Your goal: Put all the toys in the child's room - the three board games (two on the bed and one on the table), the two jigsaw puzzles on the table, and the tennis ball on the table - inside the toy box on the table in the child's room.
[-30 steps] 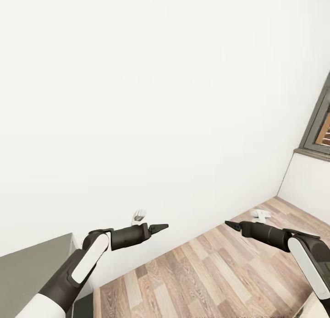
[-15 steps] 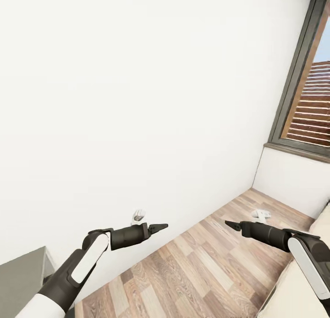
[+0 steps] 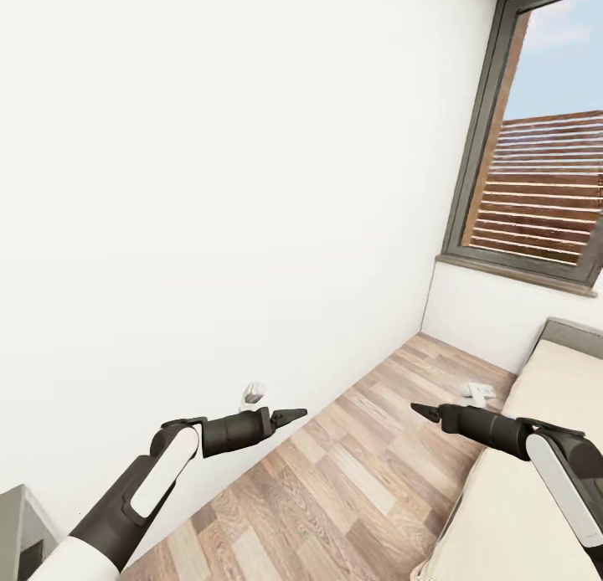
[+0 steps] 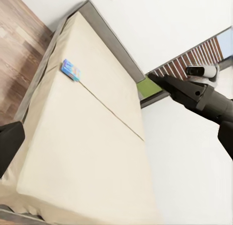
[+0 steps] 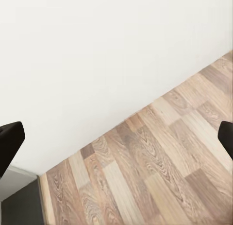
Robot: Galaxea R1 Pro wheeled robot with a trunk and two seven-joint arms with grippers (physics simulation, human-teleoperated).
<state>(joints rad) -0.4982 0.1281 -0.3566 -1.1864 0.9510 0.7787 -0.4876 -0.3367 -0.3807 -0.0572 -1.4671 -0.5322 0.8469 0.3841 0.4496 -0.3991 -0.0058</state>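
Both my grippers, left and right, hang wide open and empty as I swing from the tabletop toward the bed, where the blue board game lies.

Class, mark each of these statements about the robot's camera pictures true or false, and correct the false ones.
1. A small blue board game lies on the bed. True.
2. The floor is grey carpet. False: it is wood planks.
3. The left end effector grips a tennis ball. False: it holds nothing.
4. A window with slats behind it is set in the wall beyond the bed. True.
5. The right end effector rests on the mattress. False: it hangs over the floor beside the bed.
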